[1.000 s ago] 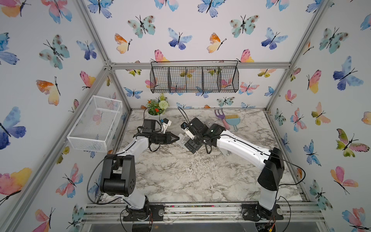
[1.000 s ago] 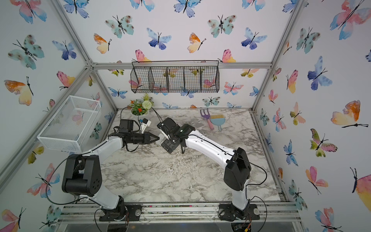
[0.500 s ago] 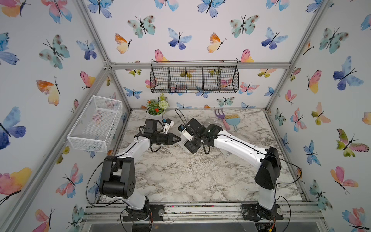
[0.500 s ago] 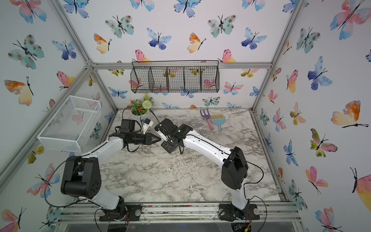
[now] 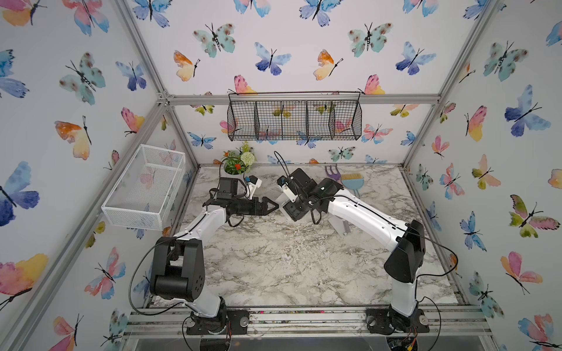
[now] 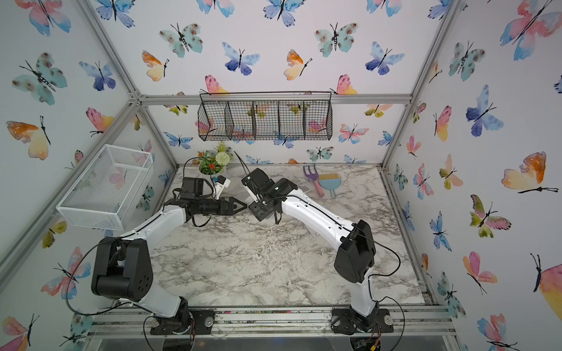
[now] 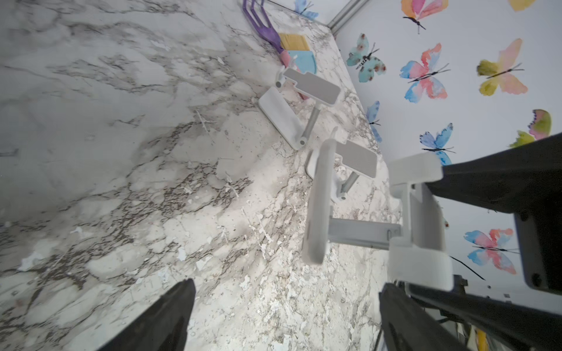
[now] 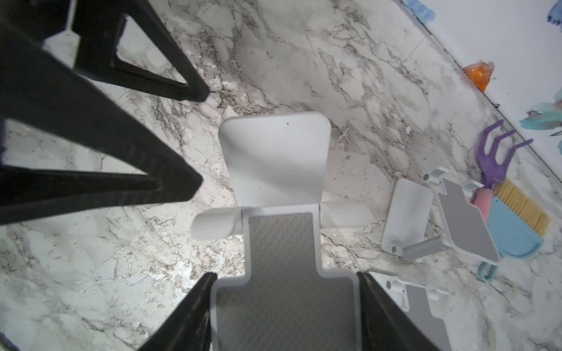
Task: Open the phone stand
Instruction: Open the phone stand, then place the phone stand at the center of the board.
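The right gripper (image 8: 286, 276) is clamped on the phone stand (image 8: 275, 158), its 2 black fingers pressed against the 2 side edges of the stand's grey padded plate. It holds the stand in the air above the marble table (image 5: 289, 267), toward the back and near the middle. The white base plate juts out past the hinge toward the left arm. The left gripper (image 7: 286, 285) faces it with fingers spread wide and nothing between them. Its wrist view shows the base plate (image 7: 319, 197) edge-on just beyond the fingertips, joined by a grey bar to the gripped part. A second ago both top views already showed the 2 grippers close together. The right arm has since closed its gripper on the stand, and now the left gripper's tip (image 5: 275, 206) meets the white plate (image 5: 281, 200) there; whether they touch I cannot tell. Further out, 2 more white stands (image 7: 299, 100) (image 7: 352, 164) lie unfolded on the table on the right arm's side. Behind them are a purple toy rake (image 5: 331, 171) and a blue hand brush (image 5: 352, 182), with a small flower pot (image 5: 237, 164) at the back edge.
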Controlling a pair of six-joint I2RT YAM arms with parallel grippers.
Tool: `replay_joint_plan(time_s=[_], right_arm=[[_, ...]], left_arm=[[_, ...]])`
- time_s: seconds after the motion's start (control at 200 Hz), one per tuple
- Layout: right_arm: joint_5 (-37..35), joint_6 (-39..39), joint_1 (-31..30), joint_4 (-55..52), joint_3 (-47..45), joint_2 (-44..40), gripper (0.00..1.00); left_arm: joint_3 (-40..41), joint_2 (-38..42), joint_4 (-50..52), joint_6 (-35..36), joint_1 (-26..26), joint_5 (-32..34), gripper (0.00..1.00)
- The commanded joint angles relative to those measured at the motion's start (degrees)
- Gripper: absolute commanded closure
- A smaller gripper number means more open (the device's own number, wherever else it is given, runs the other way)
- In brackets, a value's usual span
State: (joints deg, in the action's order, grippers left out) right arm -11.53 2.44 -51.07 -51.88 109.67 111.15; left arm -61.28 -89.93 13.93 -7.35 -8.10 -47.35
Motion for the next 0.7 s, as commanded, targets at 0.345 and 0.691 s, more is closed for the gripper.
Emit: replay_joint_plan(time_s=[0.345, 0.691], right_arm=[[-3.4, 8.64, 4.39, -13.5, 12.64, 15.15, 0.59], [-9.3, 13.47, 6.92, -21.96, 25.24, 26.33, 0.55]], left_arm=[[3.32, 10.73, -2.14, -6.35, -0.3, 25.18, 0.02], [5.67, 13.24, 0.07, -6.89, -0.69, 24.19, 0.02]])
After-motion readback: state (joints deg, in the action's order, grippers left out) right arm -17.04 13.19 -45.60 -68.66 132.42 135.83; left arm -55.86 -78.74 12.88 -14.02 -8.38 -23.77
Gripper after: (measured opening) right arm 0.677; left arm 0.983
